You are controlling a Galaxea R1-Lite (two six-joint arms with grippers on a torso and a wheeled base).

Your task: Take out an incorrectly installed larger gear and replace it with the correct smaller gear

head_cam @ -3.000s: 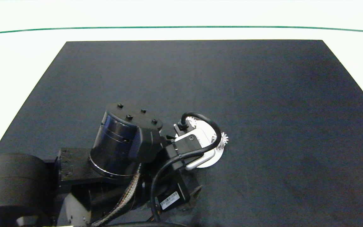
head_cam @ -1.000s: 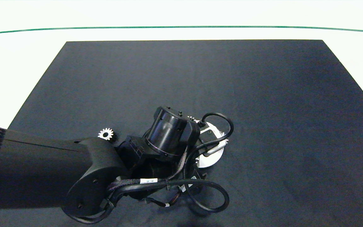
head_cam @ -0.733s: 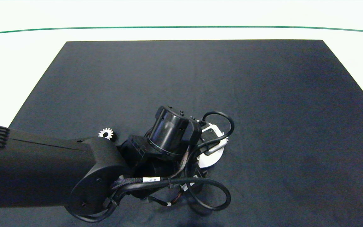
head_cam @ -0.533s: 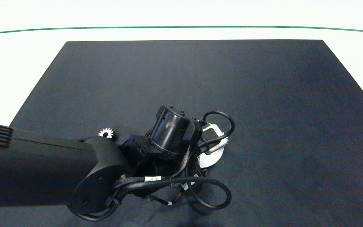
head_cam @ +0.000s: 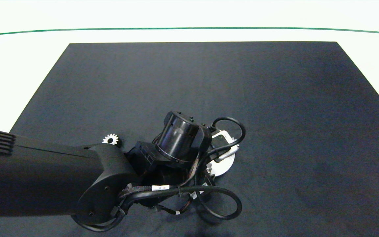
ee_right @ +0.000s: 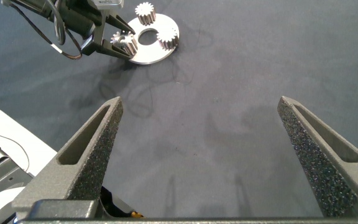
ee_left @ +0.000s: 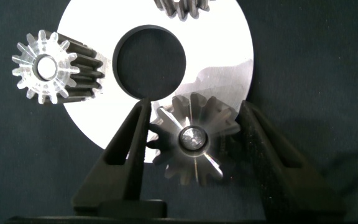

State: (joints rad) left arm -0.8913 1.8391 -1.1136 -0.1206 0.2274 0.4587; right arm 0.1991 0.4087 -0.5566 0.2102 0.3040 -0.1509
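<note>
The left end effector (ee_left: 191, 140) reaches in from the left edge of the head view to the lower centre of the dark surface (head_cam: 275, 98), its two fingers (ee_left: 126, 155) spread on either side of the larger gear (ee_left: 191, 138). One finger lies against the gear's long pointed teeth; whether the other touches cannot be told. The gear sits at the rim of a round silver plate (ee_left: 222, 56), lower centre in the left wrist view, partly overhanging the dark surface. The plate has a large round hole (ee_left: 149, 61) near its middle. A small short-toothed gear (ee_left: 45, 67) stands at the plate's edge in the upper left of that view, and another (ee_left: 182, 7) is cut off by the top edge. The smaller gear (head_cam: 110, 139) lies alone on the surface, left of centre in the head view, just beside the left arm. The right end effector (ee_right: 197, 137) hangs well apart from the plate, fingers wide, holding nothing.
</note>
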